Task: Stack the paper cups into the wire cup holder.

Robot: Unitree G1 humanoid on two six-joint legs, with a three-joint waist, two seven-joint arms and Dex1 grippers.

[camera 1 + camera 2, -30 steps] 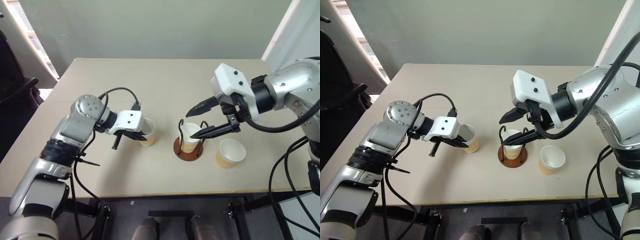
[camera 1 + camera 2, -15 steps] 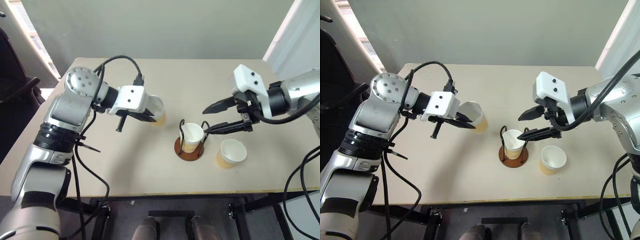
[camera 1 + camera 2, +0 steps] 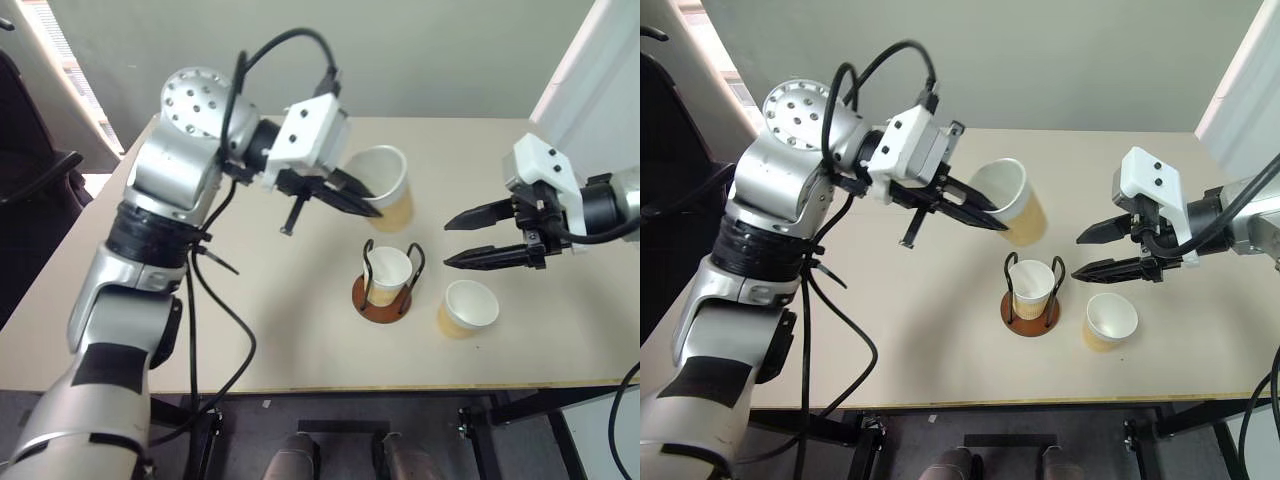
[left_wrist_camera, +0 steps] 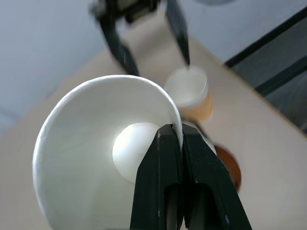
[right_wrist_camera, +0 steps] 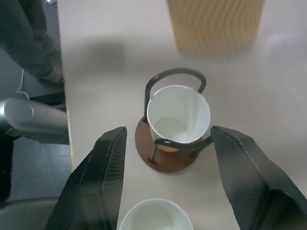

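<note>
Three tapered paper cups, tan outside, white inside. Nearest, one stands loose (image 3: 468, 307) on the beige bench (image 3: 250, 330); just beside it, one sits in the holder (image 3: 380, 298), a brown disc with two black wire loops. My right gripper (image 3: 447, 244) hangs spread and empty. Farther back, my left gripper (image 3: 1002, 219) pinches the third cup's (image 3: 1010, 200) rim, tilted in the air.

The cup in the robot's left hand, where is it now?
The paper cup hangs pinched by the left gripper, above the table, just behind the wire cup holder.
</note>
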